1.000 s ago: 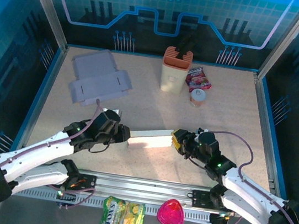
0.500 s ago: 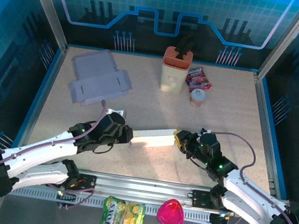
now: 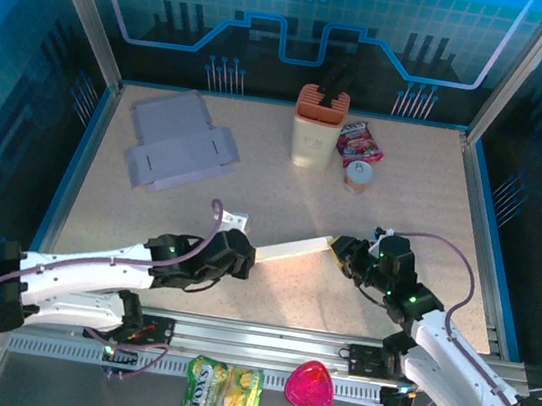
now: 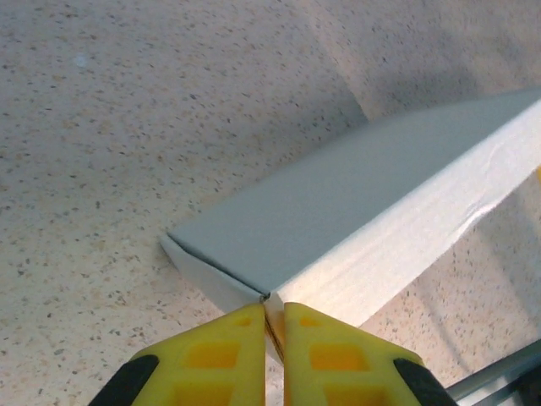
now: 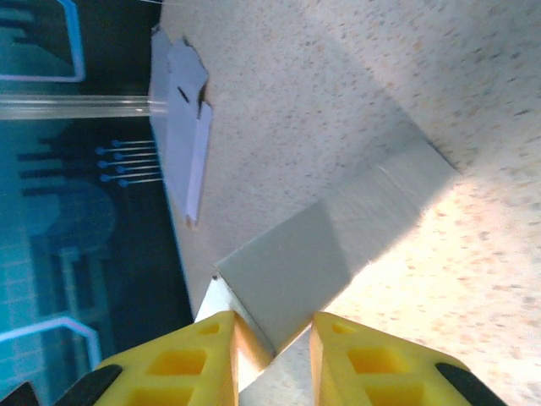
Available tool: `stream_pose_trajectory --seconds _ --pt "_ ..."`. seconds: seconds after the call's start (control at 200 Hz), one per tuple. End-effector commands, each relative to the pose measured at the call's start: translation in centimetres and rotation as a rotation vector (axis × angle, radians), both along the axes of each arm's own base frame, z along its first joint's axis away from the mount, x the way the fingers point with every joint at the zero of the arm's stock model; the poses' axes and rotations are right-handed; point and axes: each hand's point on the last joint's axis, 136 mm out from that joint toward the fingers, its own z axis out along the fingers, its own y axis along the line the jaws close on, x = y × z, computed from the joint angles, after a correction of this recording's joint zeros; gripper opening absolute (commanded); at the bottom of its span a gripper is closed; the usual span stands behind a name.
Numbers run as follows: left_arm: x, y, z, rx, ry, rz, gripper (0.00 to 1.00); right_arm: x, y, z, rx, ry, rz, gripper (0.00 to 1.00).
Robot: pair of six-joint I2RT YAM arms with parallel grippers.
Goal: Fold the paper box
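Observation:
A long white paper box [image 3: 295, 249] hangs just over the table between my two grippers, slanting toward the back right. My left gripper [image 3: 246, 258] is shut on its near-left end. In the left wrist view the yellow fingers [image 4: 228, 355] pinch a thin edge at the corner of the paper box [image 4: 338, 228]. My right gripper [image 3: 341, 251] holds the other end. In the right wrist view a corner of the paper box [image 5: 292, 275] sits wedged between the fingertips [image 5: 211, 338], which touch it on both sides.
A flat unfolded cardboard blank [image 3: 179, 140] lies at the back left, also visible as the blank [image 5: 182, 127] in the right wrist view. At the back centre stand an orange-lidded container [image 3: 317, 129], a snack packet [image 3: 361, 140] and a small jar [image 3: 357, 178]. A snack bag [image 3: 222, 393] and a pink object [image 3: 310, 388] lie beyond the front rail.
Both arms have carried the box to the right, and its right end has swung toward the back. The left fingers have closed further on the box's edge.

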Motion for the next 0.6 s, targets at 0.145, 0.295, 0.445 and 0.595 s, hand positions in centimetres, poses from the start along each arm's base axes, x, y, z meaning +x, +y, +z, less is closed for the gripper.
stream_pose_trajectory --seconds 0.145,0.295,0.445,0.595 --pt "-0.5 -2.2 -2.2 0.141 -0.054 -0.068 0.14 -5.6 -4.2 -5.3 -0.265 0.18 0.128 0.37" --pt "-0.5 -2.0 -2.8 0.169 -0.011 -0.013 0.32 -5.6 -5.3 -4.2 -0.313 0.131 0.12 0.42" --pt "0.8 -0.5 -4.6 0.049 0.131 0.115 0.48 -4.8 -5.5 -1.6 -0.401 0.04 0.17 0.5" --pt "3.3 -0.3 -4.2 -0.11 0.179 0.168 0.54 -4.3 -4.4 0.7 -0.478 -0.023 0.276 0.59"
